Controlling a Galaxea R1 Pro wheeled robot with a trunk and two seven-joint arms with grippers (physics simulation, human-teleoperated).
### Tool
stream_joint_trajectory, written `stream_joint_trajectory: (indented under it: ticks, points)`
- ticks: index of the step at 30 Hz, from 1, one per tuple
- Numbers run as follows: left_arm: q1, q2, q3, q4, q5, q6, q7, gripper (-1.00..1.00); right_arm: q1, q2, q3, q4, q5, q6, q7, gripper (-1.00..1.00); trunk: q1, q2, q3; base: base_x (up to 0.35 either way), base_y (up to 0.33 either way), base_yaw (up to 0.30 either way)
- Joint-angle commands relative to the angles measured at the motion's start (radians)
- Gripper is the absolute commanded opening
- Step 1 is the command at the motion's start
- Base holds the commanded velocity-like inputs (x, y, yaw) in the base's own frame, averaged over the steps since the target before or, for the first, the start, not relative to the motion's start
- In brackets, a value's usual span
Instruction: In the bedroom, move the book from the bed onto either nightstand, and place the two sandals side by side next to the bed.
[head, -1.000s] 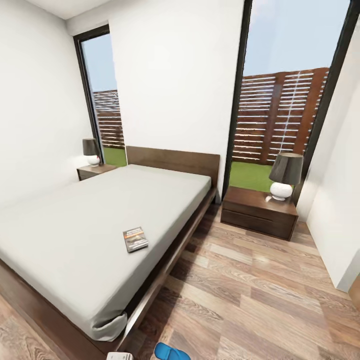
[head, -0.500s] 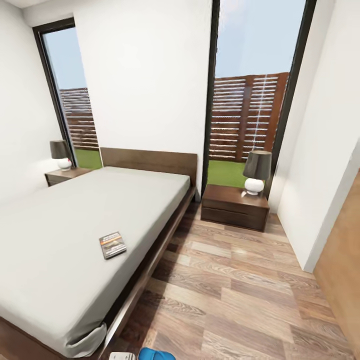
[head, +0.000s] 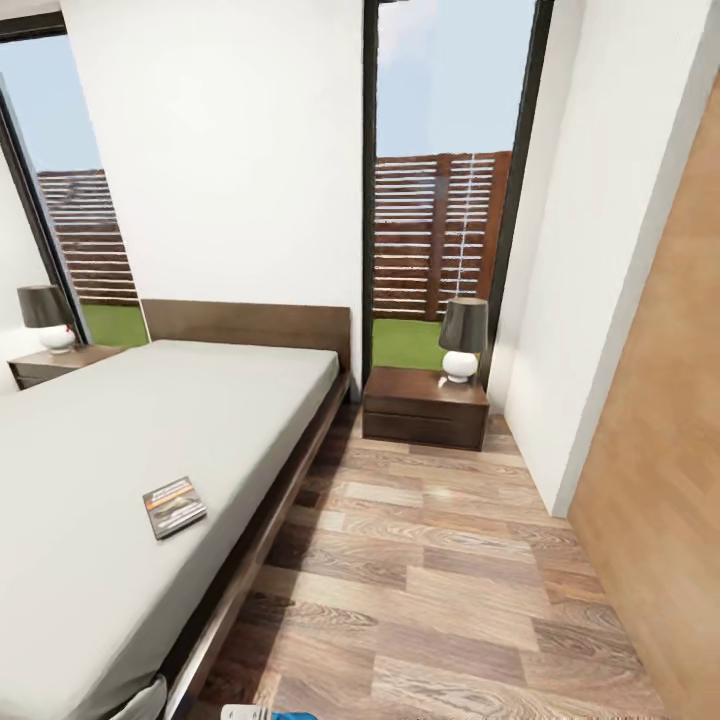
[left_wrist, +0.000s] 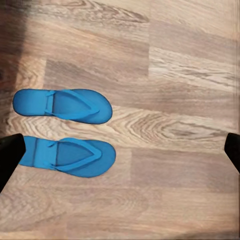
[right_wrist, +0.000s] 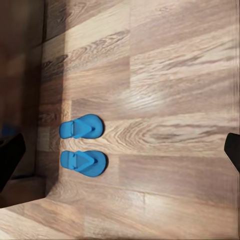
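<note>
two sandals (left_wrist: 62, 130) side by side on floor (left_wrist: 170, 75); book (head: 174, 506) on bed (head: 120, 450).

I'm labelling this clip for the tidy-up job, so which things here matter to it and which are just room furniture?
Part of the job:
book, lying on the bed
near nightstand
far nightstand
two sandals, side by side on the floor

Just there:
lamp on the near nightstand
lamp on the far one
windows

head forward, wrists downward — shared sandals (left_wrist: 65, 130)
</note>
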Motion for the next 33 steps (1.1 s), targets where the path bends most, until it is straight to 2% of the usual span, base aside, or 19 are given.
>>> stream_joint_trajectory:
  ticks: [1, 33]
  points:
    - [0.0, 0.001, 0.008, 0.001, -0.005, -0.003, -0.004, 1.0, -0.001, 0.0, -0.001, 0.001, 0.002, -0.003, 0.002, 1.0, 0.0, 0.0, -0.001, 0.0, 0.0, -0.295]
    - [0.0, 0.0, 0.007, 0.001, -0.007, -0.003, -0.003, 1.0, -0.001, 0.0, -0.001, 0.002, 0.002, -0.004, 0.002, 1.0, 0.0, 0.0, -0.001, 0.019, -0.018, -0.295]
